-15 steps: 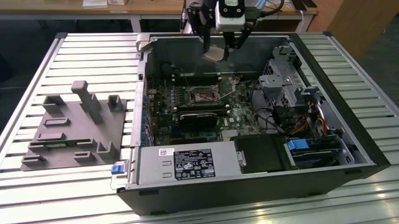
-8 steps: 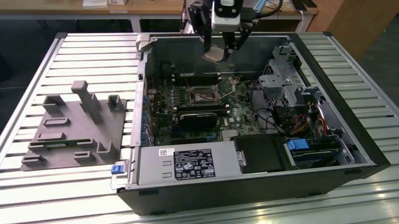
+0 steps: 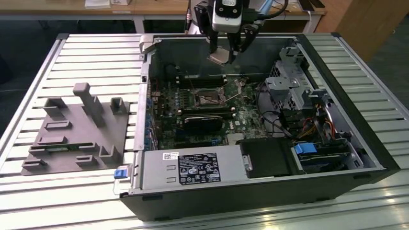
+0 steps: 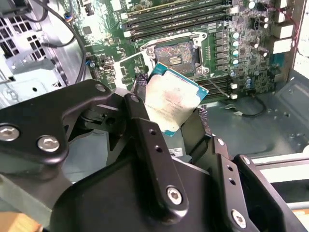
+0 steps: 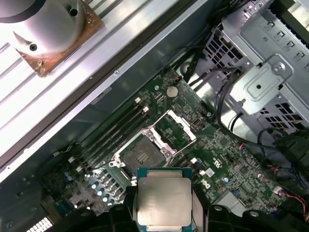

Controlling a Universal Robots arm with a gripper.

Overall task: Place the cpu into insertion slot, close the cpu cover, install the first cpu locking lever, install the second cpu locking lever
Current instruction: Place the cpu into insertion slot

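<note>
Silver-grey cpu (image 5: 164, 200): light, stiff, thin, prob. fragile, best taken by its edges. Gripper (image 4: 172, 103) pinches it so, hanging above the open slot (image 5: 142, 155); cover (image 5: 173, 130) up.

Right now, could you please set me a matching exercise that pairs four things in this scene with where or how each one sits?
Things:
1. cpu
2. insertion slot
3. cpu cover
4. grey fixture plate

Places or states:
a. on the slatted table, outside the case, at the exterior view's left
b. swung open, raised beside the slot
c. clamped in the jaws of the gripper, above the motherboard
d. uncovered and empty on the motherboard

Pairs: 1-c; 2-d; 3-b; 4-a.
</note>
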